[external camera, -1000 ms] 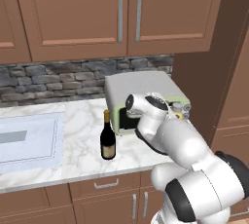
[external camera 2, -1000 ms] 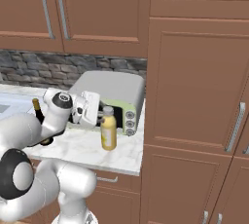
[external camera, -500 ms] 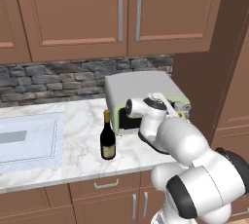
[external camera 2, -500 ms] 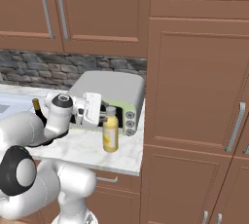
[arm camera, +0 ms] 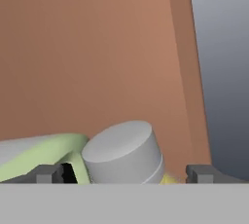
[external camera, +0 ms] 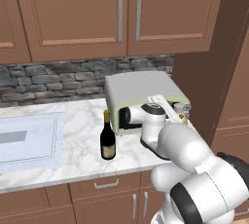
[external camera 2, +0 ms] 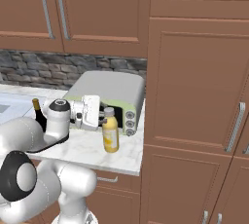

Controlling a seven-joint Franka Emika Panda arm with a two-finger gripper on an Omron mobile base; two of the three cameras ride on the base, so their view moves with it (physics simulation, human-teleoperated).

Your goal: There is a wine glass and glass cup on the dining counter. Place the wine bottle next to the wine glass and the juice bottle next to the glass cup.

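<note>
The juice bottle [external camera 2: 110, 131] stands on the marble desk [external camera 2: 85, 146], just in front of the green toaster oven [external camera 2: 108, 94]. It is yellow with a grey cap and a pale label, but the words are too small to read. The wine bottle [external camera: 107, 136] stands on the same desk, to the left of the oven, near the sink [external camera: 28, 137]. Its tan label cannot be read either.

The tool [arm camera: 125, 174] is open wide. Its two dark fingertips [arm camera: 47, 174] sit on both sides of the juice bottle's cap. They are close to the cap but they do not touch it. The tool holds nothing.
</note>
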